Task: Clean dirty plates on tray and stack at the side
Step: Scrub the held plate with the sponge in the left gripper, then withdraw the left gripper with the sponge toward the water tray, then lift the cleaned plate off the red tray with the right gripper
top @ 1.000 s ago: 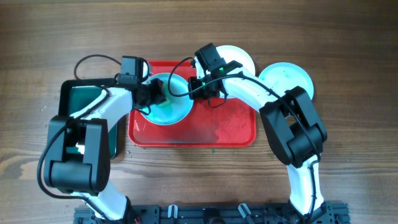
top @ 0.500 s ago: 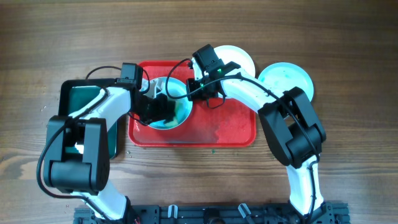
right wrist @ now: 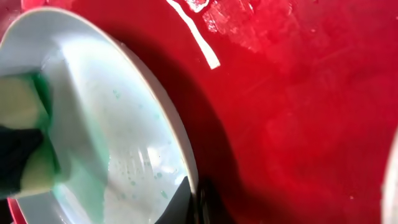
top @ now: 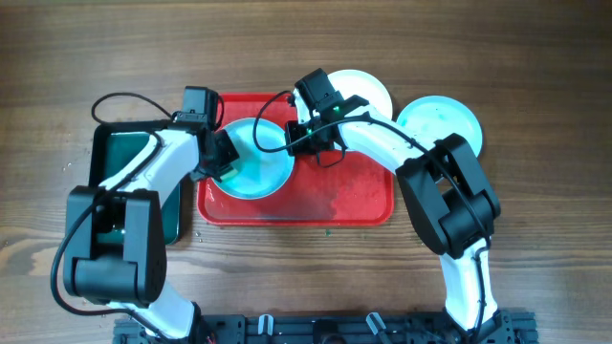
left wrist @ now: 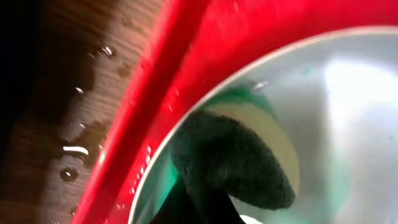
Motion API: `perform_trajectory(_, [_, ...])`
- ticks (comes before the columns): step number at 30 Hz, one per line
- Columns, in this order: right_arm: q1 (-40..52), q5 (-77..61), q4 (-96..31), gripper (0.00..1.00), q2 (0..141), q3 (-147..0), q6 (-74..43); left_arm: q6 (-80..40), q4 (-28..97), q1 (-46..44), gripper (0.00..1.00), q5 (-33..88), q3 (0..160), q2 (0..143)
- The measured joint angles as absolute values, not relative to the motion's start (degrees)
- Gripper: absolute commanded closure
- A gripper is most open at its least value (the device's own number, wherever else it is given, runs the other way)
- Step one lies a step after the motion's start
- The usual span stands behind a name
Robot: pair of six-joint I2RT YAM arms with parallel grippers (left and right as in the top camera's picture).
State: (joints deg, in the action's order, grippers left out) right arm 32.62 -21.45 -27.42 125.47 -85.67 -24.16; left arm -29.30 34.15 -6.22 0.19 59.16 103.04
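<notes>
The plate point(top: 260, 167) sits on the left part of the tray point(top: 359, 196), tilted, with its right rim lifted. The right gripper point(top: 304, 134) is clamped on that rim. In the right wrist view the edge runs straight in between the fingertips, so the hold is thin and only on the lip.

The left gripper point(top: 218, 158) is at the plate's left edge, closed on a sponge point(left wrist: 261, 134) that presses on the inside of the plate. Teal-green smears show beside the sponge and lower in the bowl, so the wiping looks unfinished.

The main risk is slip. The plate is wet and held only by its rim, so a hard push from the sponge could twist it out of the right fingers and drop it onto the tray. The tray floor looks wet and glossy too, so the low edge resting on it has little to stop it sliding.

The sponge is also working right at the rim, next to the tray's left wall. A stroke that runs too far left could leave the plate, catch the wall or flick more green water onto the table point(top: 535, 239), where drops point(left wrist: 74, 149) already lie.

A white plate point(top: 371, 88) and a second green plate point(top: 442, 119) lie just beside each other, the white one on the tray's far right corner, the green one off the tray to its right. A careless swing of the right arm could knock them.
</notes>
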Motion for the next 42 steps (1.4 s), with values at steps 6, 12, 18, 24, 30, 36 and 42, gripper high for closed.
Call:
perform_trajectory(6, [32.27,-22.98,-30.11,0.96,125.47,-85.82,-24.21,-23.14,49.41,-1.89,0.96,11.99,71.99,101.25])
perform_trajectory(12, [32.05,-24.99,-36.62,0.96,124.88,-85.97,-24.16,-21.23,55.70,8.84,0.96,14.06,83.05,91.96])
perform_trajectory(18, [32.93,-7.22,-45.19,0.96,116.27,-84.58,-23.03,-21.02,59.20,11.42,0.96,13.80,81.60,92.16])
perform_trajectory(24, [42.59,24.10,-47.44,0.96,102.67,-84.58,-21.76,-20.84,60.29,11.42,0.96,13.39,80.93,92.16])
perform_trajectory(30, [56.34,52.25,-48.62,0.96,102.45,-84.58,-21.12,-20.82,60.90,11.42,0.96,13.39,80.93,92.20])
perform_trajectory(36, [64.05,69.08,-48.23,0.96,102.45,-84.58,-21.10,-20.82,60.90,11.42,0.96,13.39,80.93,92.20])
perform_trajectory(42, [66.50,81.54,-44.51,0.96,102.45,-84.55,-18.94,-20.82,60.93,11.42,0.96,13.39,80.90,92.20])
